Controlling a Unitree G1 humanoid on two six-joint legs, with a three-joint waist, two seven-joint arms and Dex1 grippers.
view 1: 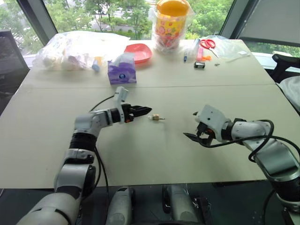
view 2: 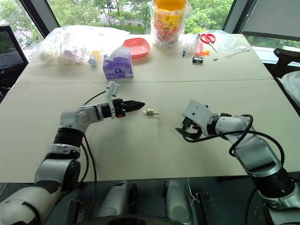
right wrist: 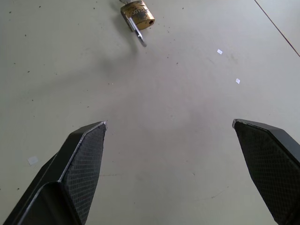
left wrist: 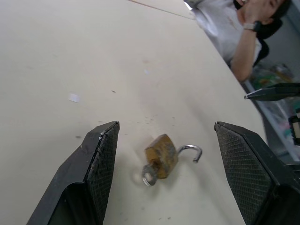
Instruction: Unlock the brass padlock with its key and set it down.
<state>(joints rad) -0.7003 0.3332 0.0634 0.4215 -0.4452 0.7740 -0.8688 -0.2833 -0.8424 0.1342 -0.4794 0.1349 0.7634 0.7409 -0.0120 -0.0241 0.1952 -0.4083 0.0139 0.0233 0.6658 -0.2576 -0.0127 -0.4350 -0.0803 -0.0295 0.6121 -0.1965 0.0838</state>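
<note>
The brass padlock (left wrist: pixel 161 156) lies flat on the beige table (view 1: pixel 140 159), free of both grippers. Its silver shackle (left wrist: pixel 192 151) stands swung open like a hook. The key (left wrist: pixel 150 175) sticks out of the padlock's bottom end. My left gripper (view 1: pixel 146 110) hovers just left of the padlock (view 1: pixel 156 117), open, with the lock lying a little ahead between the lines of its two fingers. My right gripper (view 1: pixel 192 125) is to the right of the padlock, open and empty, low over the table. In the right wrist view the padlock (right wrist: pixel 138 14) and key (right wrist: pixel 139 36) lie well ahead of the fingers.
At the table's far side stand a purple tissue pack (view 1: pixel 122 71), a red plate (view 1: pixel 138 52), clear plastic bags (view 1: pixel 70 50), a yellow container in a bag (view 1: pixel 172 21) and scissors (view 1: pixel 208 44). A person (left wrist: pixel 243 28) sits beyond the table's edge.
</note>
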